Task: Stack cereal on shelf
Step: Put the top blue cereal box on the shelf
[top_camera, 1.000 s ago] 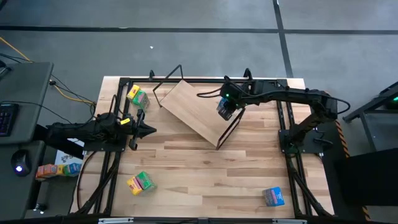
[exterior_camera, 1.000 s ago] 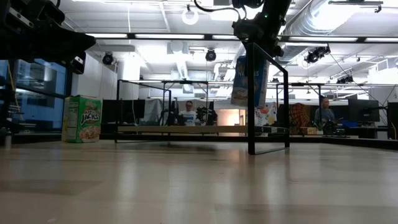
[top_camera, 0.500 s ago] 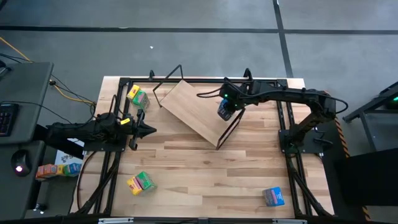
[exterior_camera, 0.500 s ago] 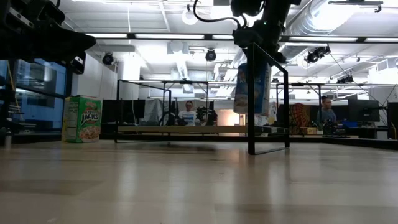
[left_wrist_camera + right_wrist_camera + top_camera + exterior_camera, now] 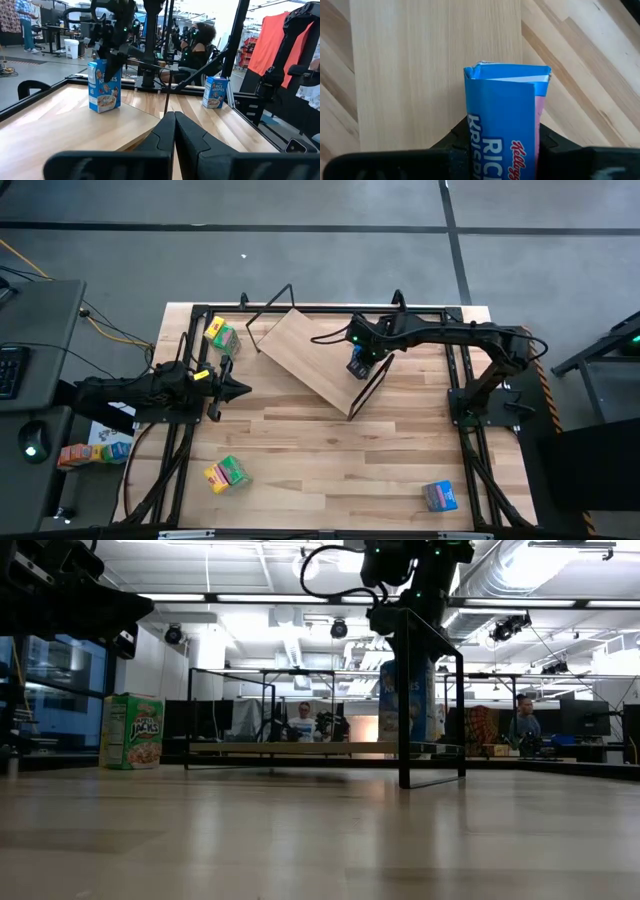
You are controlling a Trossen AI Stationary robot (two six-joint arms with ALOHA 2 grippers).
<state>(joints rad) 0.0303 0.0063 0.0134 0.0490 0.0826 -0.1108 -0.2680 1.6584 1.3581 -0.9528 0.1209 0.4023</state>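
My right gripper (image 5: 358,363) hangs over the tilted light wood shelf board (image 5: 310,355) and is shut on a blue cereal box (image 5: 104,85), which stands upright above the board's raised right end. The low view shows this box (image 5: 405,700) behind the shelf's black wire leg (image 5: 403,710). A green and yellow box (image 5: 222,336) lies by the far-left corner. Another one (image 5: 226,473) lies near-left, and a second blue box (image 5: 439,496) stands near-right. My left gripper (image 5: 235,390) waits shut at the table's left side. My right gripper pinches the blue box between its two fingers (image 5: 457,145), one on each opposite side of its upper part (image 5: 107,65). It comes from above, pointing down. The box is upright, and its lower end (image 5: 104,109) seems to meet the board.
The shelf's black wire legs (image 5: 268,308) stick out at its far-left end, toward the table's far edge. Black arm frames (image 5: 180,450) run along the left and right sides. More boxes (image 5: 85,452) sit off the table at the left. People sit in the room behind.
My right gripper has moved a little down over the board. The blue box, hanging tilted a second ago, now stands upright with its bottom at the board.
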